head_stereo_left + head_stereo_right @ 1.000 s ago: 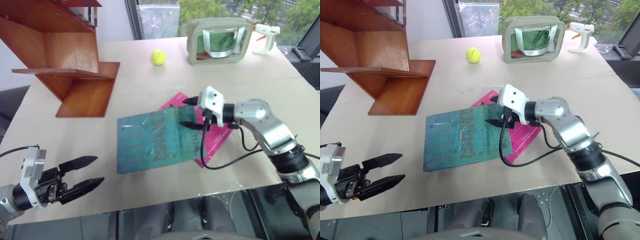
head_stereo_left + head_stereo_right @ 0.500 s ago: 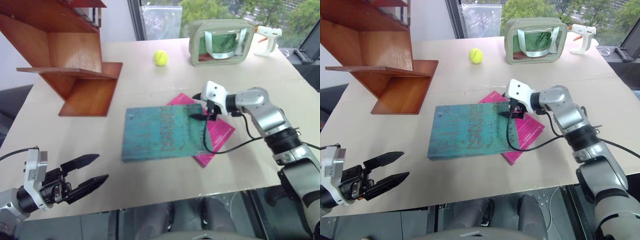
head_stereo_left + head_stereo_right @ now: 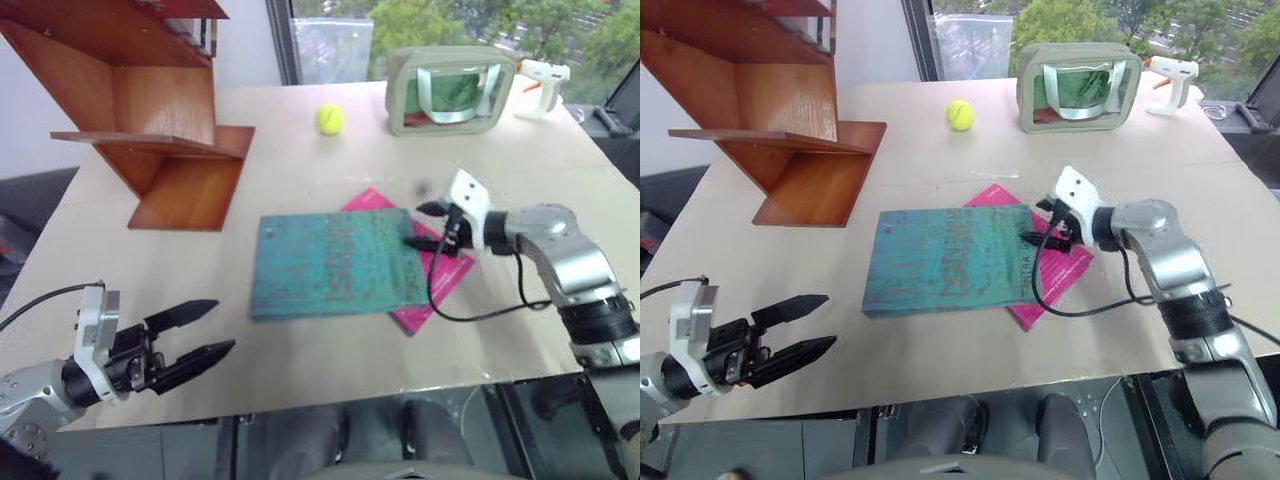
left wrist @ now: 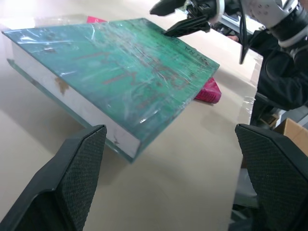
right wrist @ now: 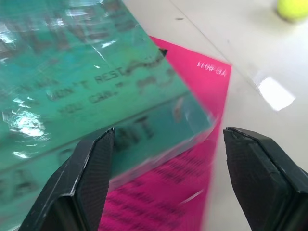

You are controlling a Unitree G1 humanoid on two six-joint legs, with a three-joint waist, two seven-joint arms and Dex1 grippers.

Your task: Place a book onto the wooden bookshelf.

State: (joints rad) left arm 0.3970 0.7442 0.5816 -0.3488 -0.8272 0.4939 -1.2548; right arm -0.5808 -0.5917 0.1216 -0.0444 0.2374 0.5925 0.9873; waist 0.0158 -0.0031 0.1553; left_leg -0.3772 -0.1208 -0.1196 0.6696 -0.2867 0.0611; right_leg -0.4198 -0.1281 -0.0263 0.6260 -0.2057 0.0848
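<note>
Right tool [image 3: 1052, 222], spread wide and empty, is poised at the book [image 3: 945, 260] edge, mid-frame; grasping is next, then carrying to the wooden bookshelf [image 3: 760, 110], upper left.

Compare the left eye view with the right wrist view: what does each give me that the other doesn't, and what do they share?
Left eye only: the wooden bookshelf at the table's far left, the pouch, the left gripper open near the front edge, and the whole layout.

Right wrist only: the book's corner up close, overhanging the pink book, between the right gripper's open fingers.

Both: the teal book lying on the pink one, and the tennis ball.
</note>
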